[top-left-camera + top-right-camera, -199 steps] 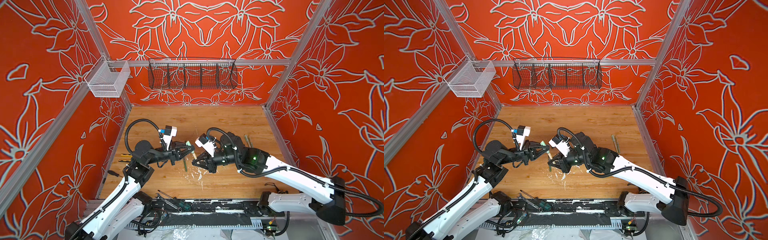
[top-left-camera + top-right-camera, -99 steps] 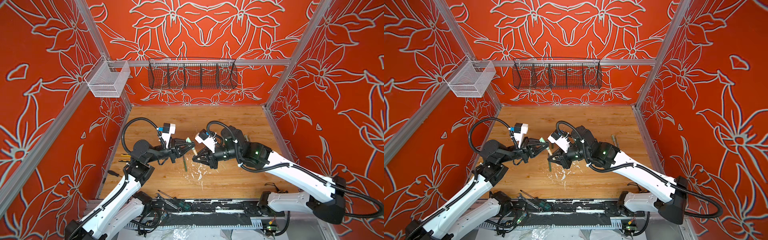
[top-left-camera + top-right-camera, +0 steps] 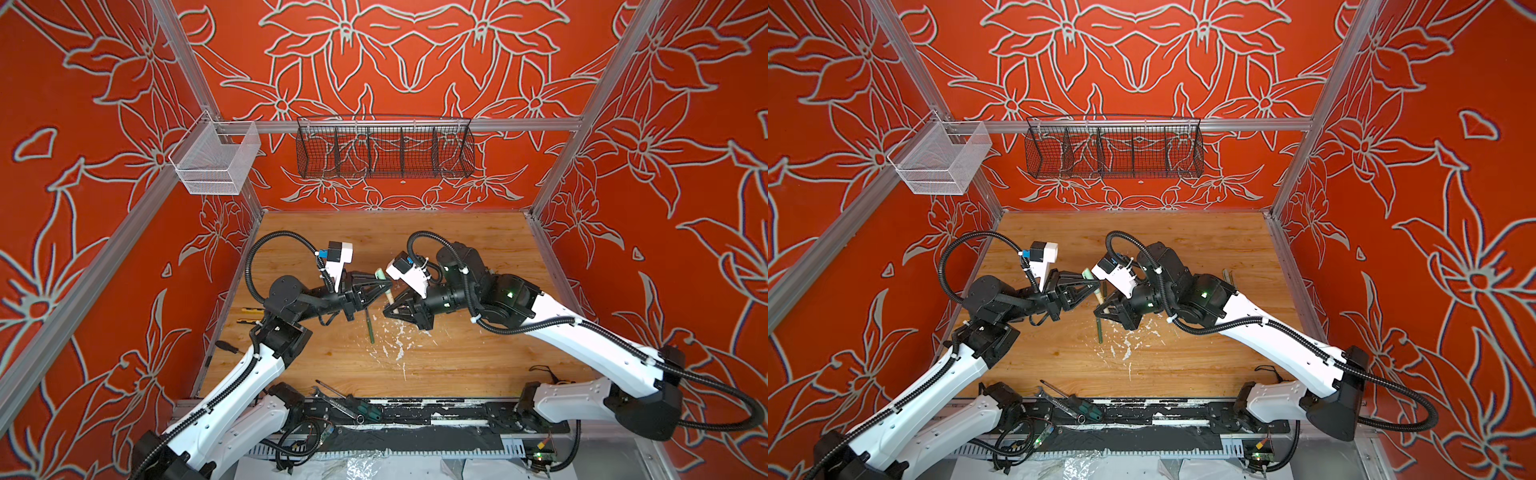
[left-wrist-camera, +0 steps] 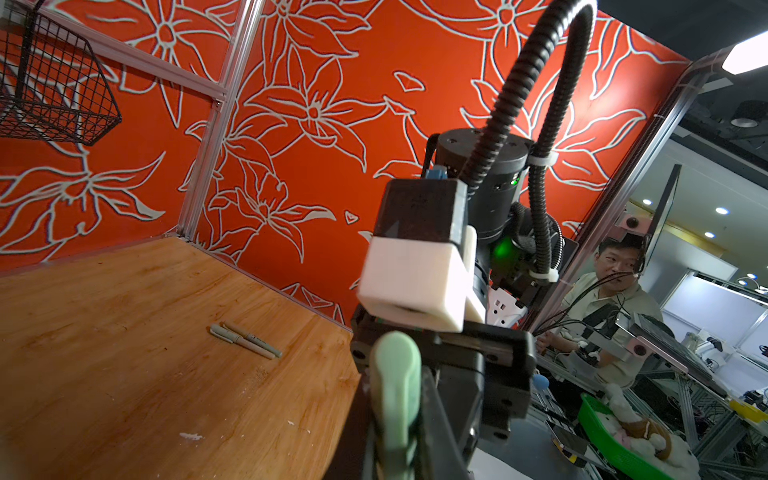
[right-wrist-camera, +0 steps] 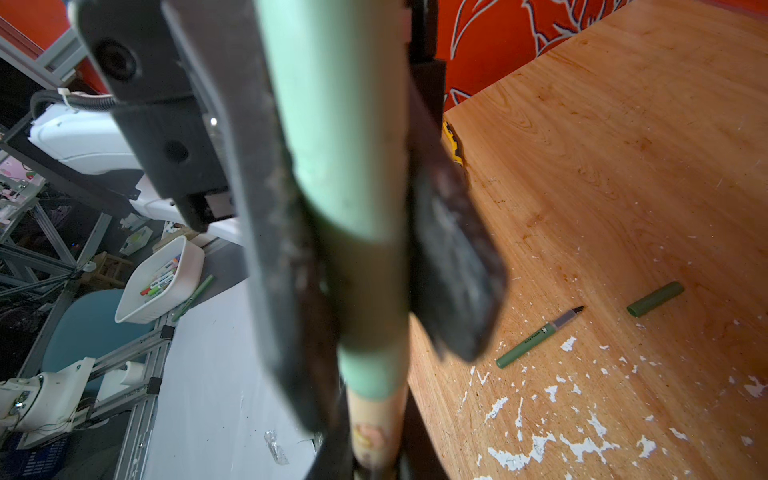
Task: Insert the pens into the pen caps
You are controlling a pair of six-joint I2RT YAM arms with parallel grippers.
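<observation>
A pale green pen cap (image 3: pixel 380 274) (image 3: pixel 1088 274) is held above the table, with my left gripper (image 3: pixel 386 284) (image 3: pixel 1096 284) shut on it. A beige pen (image 3: pixel 390 296) (image 3: pixel 1099 296) runs from the cap's open end down to my right gripper (image 3: pixel 392 309) (image 3: pixel 1104 311), which is shut on its barrel. In the right wrist view the cap (image 5: pixel 345 166) sleeves the pen's (image 5: pixel 374 424) front end between the left fingers (image 5: pixel 266 208). The left wrist view shows the cap (image 4: pixel 395 382) pinched in my jaws. A green pen (image 3: pixel 369 328) (image 5: pixel 536 340) and a dark green cap (image 5: pixel 656 299) lie on the table below.
Two pens (image 4: pixel 245 340) (image 3: pixel 1227 276) lie side by side near the right wall. White paint flecks (image 3: pixel 395 336) dot the wood. Screwdrivers and a wrench (image 3: pixel 345 401) lie at the front edge, yellow-black pliers (image 3: pixel 249 316) by the left wall. Wire baskets (image 3: pixel 384 147) (image 3: pixel 216 160) hang on the walls.
My right gripper still holds the beige pen at the cap in my left gripper. The pen's end now sits in the cap.
</observation>
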